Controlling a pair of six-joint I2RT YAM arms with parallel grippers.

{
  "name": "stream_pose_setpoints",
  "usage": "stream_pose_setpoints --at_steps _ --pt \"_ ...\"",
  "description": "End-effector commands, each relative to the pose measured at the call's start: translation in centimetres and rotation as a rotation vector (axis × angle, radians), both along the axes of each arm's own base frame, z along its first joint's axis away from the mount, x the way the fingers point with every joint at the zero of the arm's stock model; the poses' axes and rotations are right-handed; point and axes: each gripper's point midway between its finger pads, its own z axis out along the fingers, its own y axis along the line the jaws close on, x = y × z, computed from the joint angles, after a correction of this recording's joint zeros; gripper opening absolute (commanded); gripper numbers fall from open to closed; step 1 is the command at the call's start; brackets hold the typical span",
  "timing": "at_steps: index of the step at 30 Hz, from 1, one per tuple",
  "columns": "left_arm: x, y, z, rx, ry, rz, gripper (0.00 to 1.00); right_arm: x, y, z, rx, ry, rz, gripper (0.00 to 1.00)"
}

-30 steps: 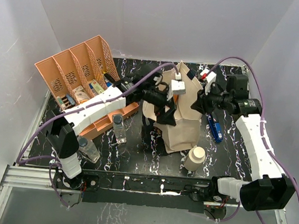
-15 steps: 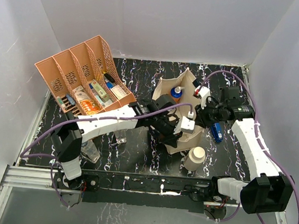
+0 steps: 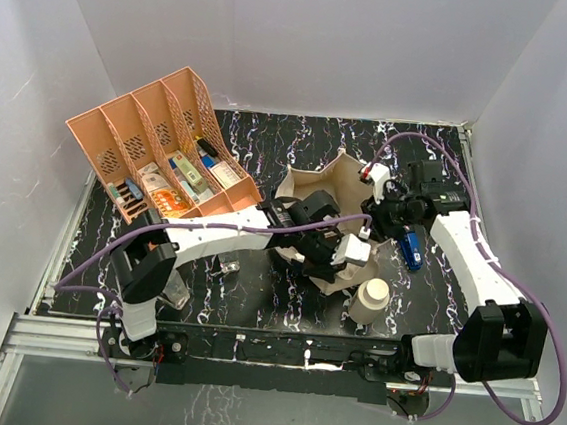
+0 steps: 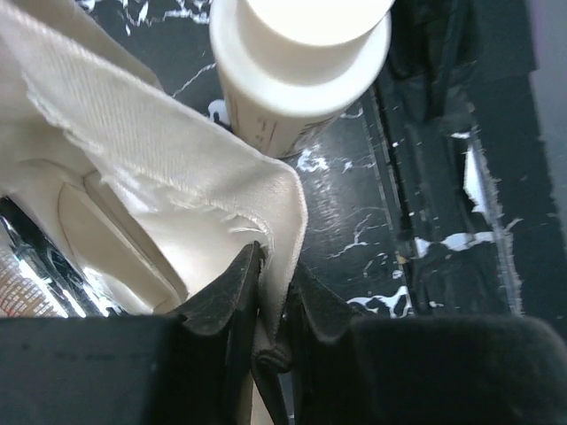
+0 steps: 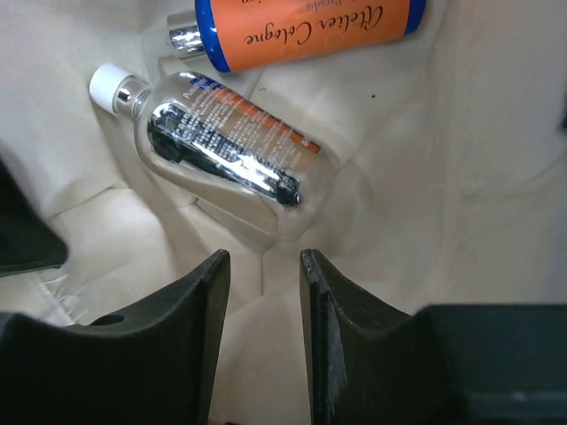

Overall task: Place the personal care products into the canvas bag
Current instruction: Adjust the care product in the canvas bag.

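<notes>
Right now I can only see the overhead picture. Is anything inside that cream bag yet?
Observer: Yes. The right wrist view shows a clear bottle with a white cap lying inside the canvas bag.
Operator: Just that one?
Observer: No, an orange-labelled bottle lies next to it in there.
Operator: What is the left arm doing at the bag?
Observer: The left wrist view shows the left gripper pinching the bag's rim between its fingers.
</notes>
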Motion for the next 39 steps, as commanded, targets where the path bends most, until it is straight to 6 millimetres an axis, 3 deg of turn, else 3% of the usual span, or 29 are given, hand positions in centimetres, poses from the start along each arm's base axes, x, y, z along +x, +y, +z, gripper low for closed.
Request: stream_pose_setpoints --at_steps 1,6,12,18,21,25,28,34,39 --pt "-1.0 3.8 -6.6 0.239 0.028 -0.011 0.16 1.7 0.9 -0.1 0.004 -0.086 0.057 0.41" --pt "-0.4 4.4 -6.3 0.270 0.019 0.014 0.31 2.0 1.1 -1.4 -0.014 -0.102 0.070 0.45" --pt "-1.2 6.3 -6.6 0.322 0.032 0.009 0.48 1.3 -0.5 -5.1 -0.132 -0.066 0.082 0.49" --pt "-1.4 9.2 -7.4 0.390 0.010 0.007 0.62 0.7 0.2 -5.0 -0.119 -0.075 0.150 0.75" --pt "-1.8 10.2 -7.6 0.399 0.031 0.010 0.63 0.6 1.6 -4.9 -0.147 -0.092 0.198 0.84" --pt "-2.0 10.2 -6.9 0.376 0.054 0.005 0.62 1.1 3.9 -4.7 -0.177 -0.207 0.273 0.88" --pt "-2.3 10.3 -5.3 0.341 0.100 -0.017 0.61 1.7 4.6 -5.2 -0.187 -0.220 0.321 0.88" --pt "-2.4 11.2 -1.6 0.209 0.206 -0.041 0.61 0.7 7.2 -6.9 -0.183 -0.199 0.459 0.89" --pt "-2.1 12.4 -2.1 0.227 0.166 -0.031 0.66 1.6 8.7 -8.1 -0.158 -0.198 0.469 0.89"
